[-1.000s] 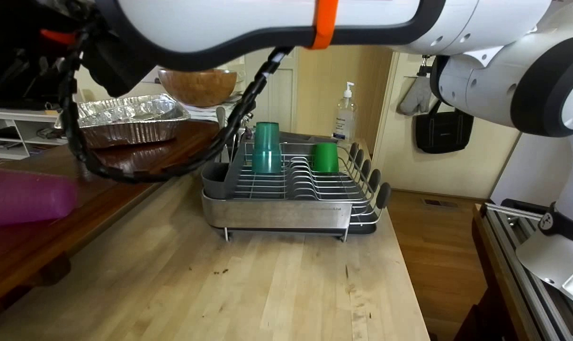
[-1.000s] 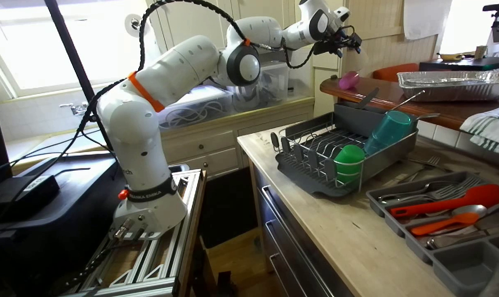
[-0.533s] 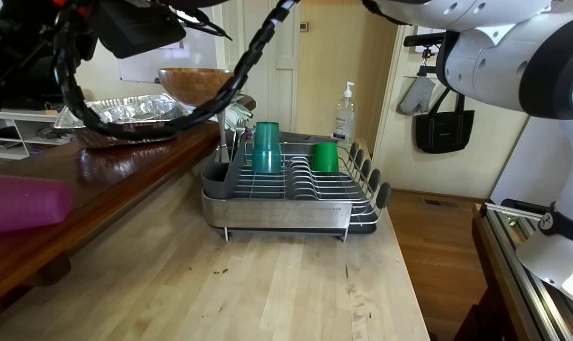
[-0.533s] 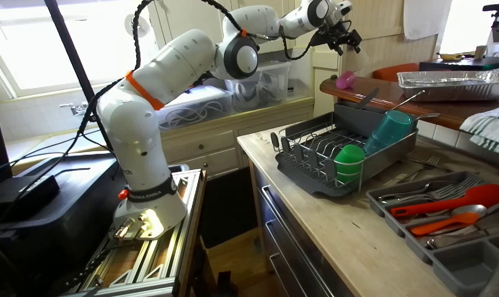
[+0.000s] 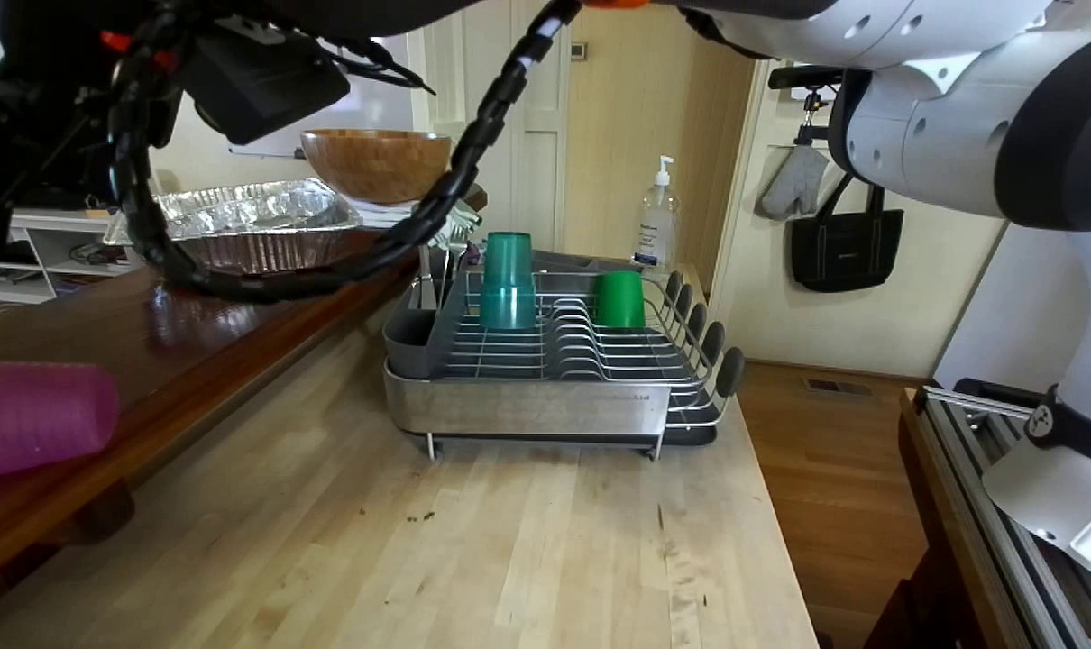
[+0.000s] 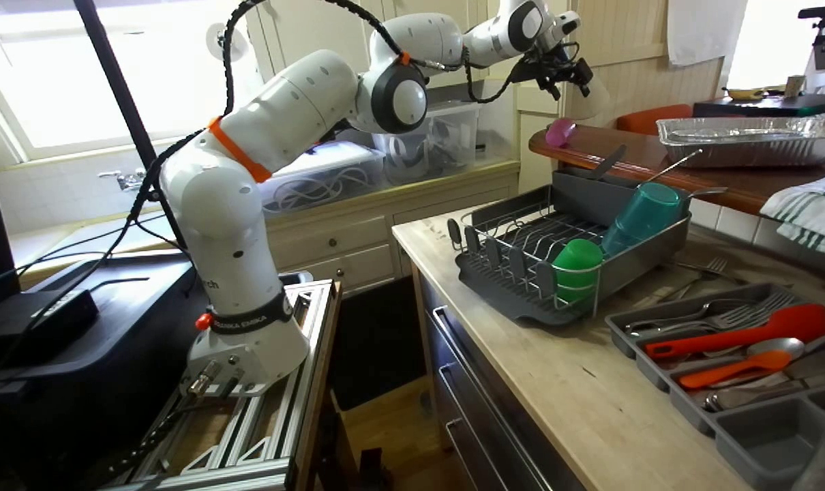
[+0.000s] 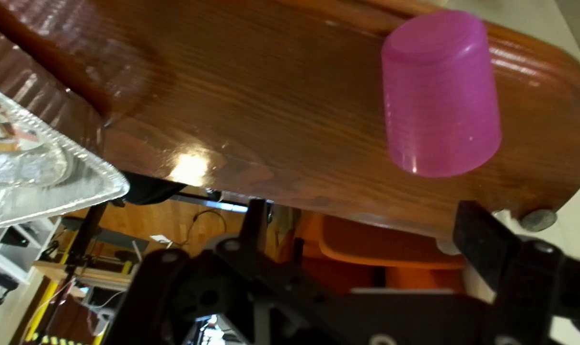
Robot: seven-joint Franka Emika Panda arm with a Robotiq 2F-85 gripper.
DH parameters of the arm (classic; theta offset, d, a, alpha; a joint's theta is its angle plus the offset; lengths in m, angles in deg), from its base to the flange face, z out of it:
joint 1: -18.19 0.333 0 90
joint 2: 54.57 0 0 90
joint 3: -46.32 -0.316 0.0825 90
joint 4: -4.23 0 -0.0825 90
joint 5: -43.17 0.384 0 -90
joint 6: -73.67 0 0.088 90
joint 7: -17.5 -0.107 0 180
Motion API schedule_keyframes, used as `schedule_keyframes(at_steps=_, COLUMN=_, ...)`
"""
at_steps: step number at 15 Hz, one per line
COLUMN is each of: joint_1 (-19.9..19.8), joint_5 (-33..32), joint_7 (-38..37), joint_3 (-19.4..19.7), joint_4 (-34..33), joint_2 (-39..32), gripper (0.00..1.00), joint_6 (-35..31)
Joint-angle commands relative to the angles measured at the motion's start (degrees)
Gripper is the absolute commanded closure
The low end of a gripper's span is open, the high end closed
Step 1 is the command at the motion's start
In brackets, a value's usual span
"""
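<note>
A pink translucent cup (image 7: 441, 96) lies on its side on the glossy brown wooden counter (image 7: 251, 105), close to its rounded end. The same cup (image 6: 560, 132) shows small in an exterior view and cut off by the left edge in the other picture, where the pink cup (image 5: 41, 419) is near the counter's front edge. My gripper (image 6: 571, 91) hangs above the cup, apart from it. In the wrist view the fingers of the gripper (image 7: 364, 208) stand wide apart with nothing between them, and the cup is beyond the fingertips.
A dish rack (image 5: 527, 406) on the pale worktop holds a teal cup (image 5: 508, 279) and a green cup (image 5: 619, 300). Foil trays (image 6: 753, 146) stand farther along the brown counter, with a wooden bowl (image 5: 379, 167) behind. A cutlery tray (image 6: 760, 423) lies near the rack.
The pink cup has shifted along the brown counter toward its rounded end, as if rolling. The arm's elbow has risen, then dipped slightly. The gripper has moved a little and stays open.
</note>
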Motion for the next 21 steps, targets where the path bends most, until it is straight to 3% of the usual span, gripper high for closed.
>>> schedule_keyframes(at_steps=1, joint_1=-0.4, joint_5=3.7, joint_7=7.3, joint_3=-4.8, joint_4=-1.0, joint_2=-2.9, gripper=0.00, joint_6=4.9)
schedule_keyframes(at_steps=4, joint_1=0.2, joint_5=3.7, joint_7=13.2, joint_3=-6.3, joint_4=-1.8, joint_2=-5.9, gripper=0.00, joint_6=5.5)
schedule_keyframes(at_steps=6, joint_1=0.7, joint_5=2.9, joint_7=12.4, joint_3=-5.3, joint_4=-1.8, joint_2=-7.2, gripper=0.04, joint_6=5.7)
schedule_keyframes(at_steps=7, joint_1=0.8, joint_5=3.0, joint_7=12.8, joint_3=-5.3, joint_4=-0.9, joint_2=-7.0, gripper=0.26, joint_6=8.8)
schedule_keyframes(at_steps=9, joint_1=1.1, joint_5=2.4, joint_7=13.0, joint_3=-4.7, joint_4=-1.0, joint_2=-7.6, gripper=0.31, joint_6=12.5)
schedule_keyframes(at_steps=12, joint_1=1.3, joint_5=1.6, joint_7=12.5, joint_3=-3.8, joint_4=-2.0, joint_2=-7.8, gripper=0.56, joint_6=13.6)
schedule_keyframes(at_steps=18, joint_1=1.6, joint_5=-0.6, joint_7=7.4, joint_3=0.0, joint_4=-0.9, joint_2=-3.8, gripper=1.00, joint_6=8.3)
schedule_keyframes(at_steps=20, joint_1=2.0, joint_5=-2.6, joint_7=1.5, joint_3=2.7, joint_4=-1.0, joint_2=-2.6, gripper=0.63, joint_6=7.0)
schedule_keyframes(at_steps=21, joint_1=2.1, joint_5=-3.3, joint_7=-1.2, joint_3=3.7, joint_4=-1.0, joint_2=-2.1, gripper=0.63, joint_6=6.8)
